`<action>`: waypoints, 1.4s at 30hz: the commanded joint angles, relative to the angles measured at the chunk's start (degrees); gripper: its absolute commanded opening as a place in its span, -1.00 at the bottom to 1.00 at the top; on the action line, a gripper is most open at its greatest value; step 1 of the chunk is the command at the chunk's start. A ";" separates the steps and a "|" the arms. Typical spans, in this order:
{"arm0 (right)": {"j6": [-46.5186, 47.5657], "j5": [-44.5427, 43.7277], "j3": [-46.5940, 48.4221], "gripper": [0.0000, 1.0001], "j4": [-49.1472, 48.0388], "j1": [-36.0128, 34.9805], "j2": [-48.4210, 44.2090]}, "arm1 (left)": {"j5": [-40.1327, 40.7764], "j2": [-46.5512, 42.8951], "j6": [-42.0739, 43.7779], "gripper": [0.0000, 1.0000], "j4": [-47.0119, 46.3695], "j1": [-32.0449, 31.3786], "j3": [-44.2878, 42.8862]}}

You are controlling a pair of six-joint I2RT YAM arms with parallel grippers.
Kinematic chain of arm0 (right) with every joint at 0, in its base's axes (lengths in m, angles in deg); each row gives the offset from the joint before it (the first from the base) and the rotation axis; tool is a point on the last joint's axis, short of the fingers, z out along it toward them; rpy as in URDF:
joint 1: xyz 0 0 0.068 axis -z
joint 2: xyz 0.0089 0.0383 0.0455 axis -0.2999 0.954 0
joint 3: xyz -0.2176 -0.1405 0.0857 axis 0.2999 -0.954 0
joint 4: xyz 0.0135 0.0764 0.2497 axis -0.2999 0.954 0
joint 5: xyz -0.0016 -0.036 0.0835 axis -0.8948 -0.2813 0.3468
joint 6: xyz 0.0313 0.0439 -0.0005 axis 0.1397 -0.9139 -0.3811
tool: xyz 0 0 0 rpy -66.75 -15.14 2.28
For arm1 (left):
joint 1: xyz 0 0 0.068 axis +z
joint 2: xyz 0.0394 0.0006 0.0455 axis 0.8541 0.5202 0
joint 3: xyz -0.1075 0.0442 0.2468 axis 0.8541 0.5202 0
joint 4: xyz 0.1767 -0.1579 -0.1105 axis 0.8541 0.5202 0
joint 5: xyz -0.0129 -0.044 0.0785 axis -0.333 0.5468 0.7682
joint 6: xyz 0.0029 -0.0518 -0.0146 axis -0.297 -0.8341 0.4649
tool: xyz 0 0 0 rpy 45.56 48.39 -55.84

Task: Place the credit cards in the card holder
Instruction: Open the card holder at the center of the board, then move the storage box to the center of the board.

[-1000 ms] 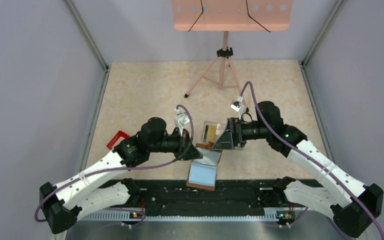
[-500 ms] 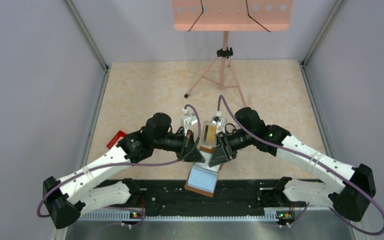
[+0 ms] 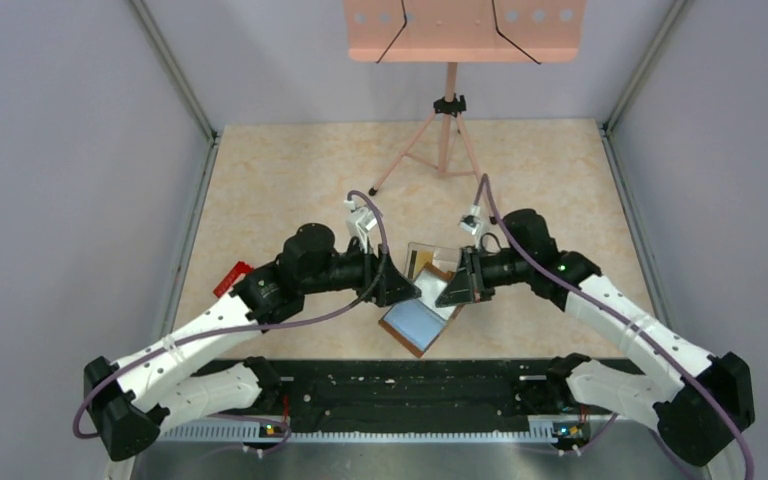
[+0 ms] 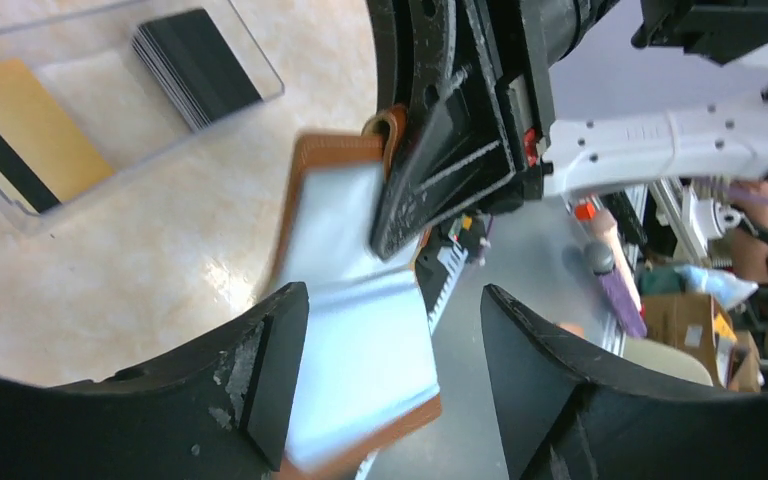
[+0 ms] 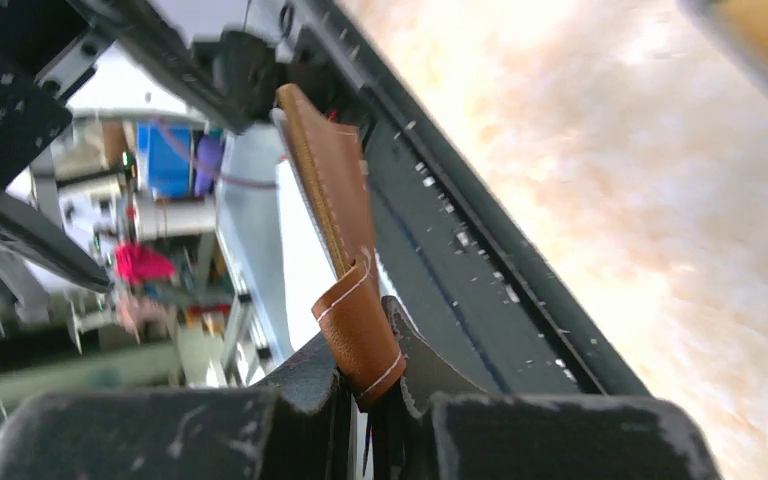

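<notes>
The card holder [image 3: 418, 322] is an open brown leather wallet with a pale blue-grey inside, tilted between the two grippers. My right gripper [image 3: 457, 286] is shut on the wallet's brown snap tab [image 5: 358, 338], and the wallet [image 5: 326, 185] hangs beyond its fingers. My left gripper [image 4: 390, 310] stands open, its black fingers [image 4: 260, 370] on either side of the card holder [image 4: 355, 320] without pinching it. The credit cards lie in a clear tray [image 4: 110, 110]: a yellow-gold card [image 4: 25, 130] and a stack of black cards [image 4: 195, 65]. From the top view a gold card [image 3: 425, 262] shows in the tray.
A pink music stand on a tripod [image 3: 447, 130] stands at the back of the table. A small red object [image 3: 232, 277] lies left of the left arm. The black rail [image 3: 400, 385] runs along the near edge.
The left gripper has opened and let go of the wallet. The right gripper has shut on the wallet's tab. The wallet has turned and moved away from the near edge.
</notes>
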 commanded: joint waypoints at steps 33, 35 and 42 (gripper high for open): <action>0.11 -15.00 1.22 -1.00 18.56 28.32 -17.20 | 8.69 41.93 -2.52 -0.24 4.41 11.05 -12.09; 0.04 -14.84 1.33 -1.00 18.53 28.32 -17.07 | 9.12 42.04 -2.63 -0.31 4.40 11.09 -11.60; 0.17 -14.21 1.50 -1.00 18.54 28.34 -16.67 | 10.13 41.91 -3.43 -0.87 4.78 11.13 -10.97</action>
